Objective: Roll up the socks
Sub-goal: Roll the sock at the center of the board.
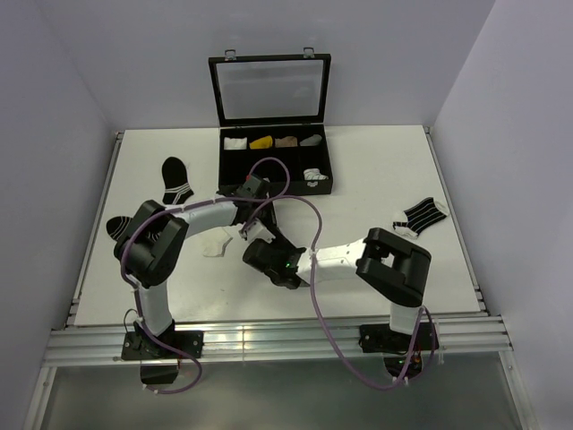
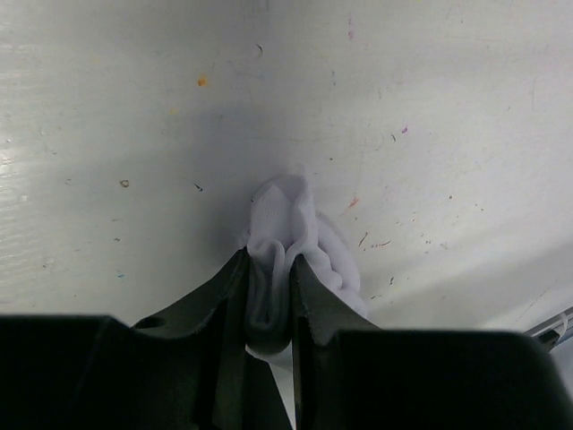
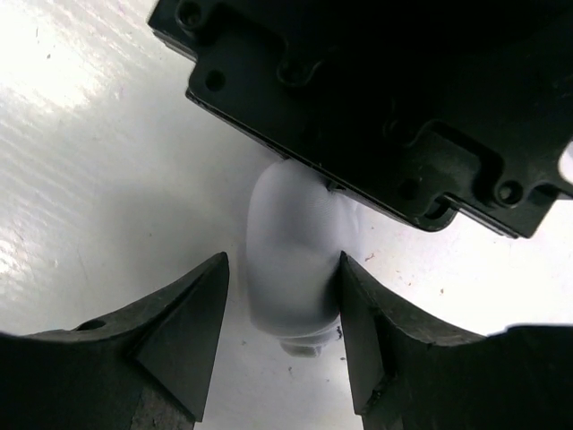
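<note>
The left gripper (image 2: 269, 269) is pressed together on a white sock (image 2: 285, 210), pinching a bunched fold of it between its two fingers. The rest of the fabric bulges out past the fingertips and rests on the desk (image 2: 134, 107).

The right gripper (image 3: 282, 264) faces it from the other side, fingers spread around the same bundle. One finger (image 3: 354, 296) touches the sock's side and the other finger (image 3: 201, 300) stands apart from it. The dark body of the left gripper sits just above the bundle in the right wrist view.

From above, both arms meet near the middle of the desk. A small white piece of fabric (image 1: 218, 244) lies just to their left; it is not clear whether it belongs to the held sock.

A black sock with white stripes lies flat well off to the right. Two black socks with white stripes (image 1: 175, 181) (image 1: 119, 228) lie on the left side.

Behind the grippers stands a black box (image 1: 235, 166) with its lid up. A row of small rolled bundles (image 1: 273, 141) fills its back compartments, and a white-and-black bundle (image 1: 313, 176) sits in a front one.
</note>
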You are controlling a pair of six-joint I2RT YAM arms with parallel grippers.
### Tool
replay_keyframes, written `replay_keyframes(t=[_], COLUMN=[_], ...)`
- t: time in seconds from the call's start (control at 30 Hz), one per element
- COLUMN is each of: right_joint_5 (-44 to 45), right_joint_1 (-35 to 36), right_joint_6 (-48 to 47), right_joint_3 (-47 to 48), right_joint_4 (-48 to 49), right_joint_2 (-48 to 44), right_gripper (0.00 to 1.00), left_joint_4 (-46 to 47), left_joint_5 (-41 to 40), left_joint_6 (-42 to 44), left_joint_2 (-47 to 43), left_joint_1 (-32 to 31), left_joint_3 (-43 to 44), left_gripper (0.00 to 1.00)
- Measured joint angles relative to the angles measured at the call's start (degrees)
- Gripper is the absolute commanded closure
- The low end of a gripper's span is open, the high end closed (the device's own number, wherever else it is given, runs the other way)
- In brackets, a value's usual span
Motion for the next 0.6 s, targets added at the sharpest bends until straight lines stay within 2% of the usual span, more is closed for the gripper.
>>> replay_keyframes(t=[0.17,0.33,0.43,0.5,0.57,0.6], right_joint_5=[0.5,0.9,1.3,1.7,1.7,1.6], right_joint_1=[0.2,0.3,0.2,0.2,0.2,0.1], right_joint_6=[3.4,5.5,6.3,6.8,6.8,6.7], right_joint_3=[3.0,4.0,4.3,5.1,5.5,5.4], right_joint_4=[-3.7,-5.7,-6.3,-7.1,-7.7,-7.7], right_joint_2=[2.0,2.7,3.1,3.7,3.8,3.6], right_gripper=[0.43,0.53,0.66,0.84,1.00,1.00], left_joint_4=[-1.9,-2.4,-2.4,-2.4,-2.7,-2.8], left_joint_5=[0.9,1.6,2.1,2.3,2.3,2.2], left_joint_6=[1.9,2.7,3.5,3.9,4.2,4.3], left_joint_2=[0.1,0.1,0.1,0.1,0.1,0.1], left_joint_1=[1.1,1.5,1.5,1.7,2.0,2.0], left_joint_3=[0.7,0.8,0.8,0.8,0.8,0.8], left_gripper=[0.78,0.76,0.72,0.68,0.57,0.52])
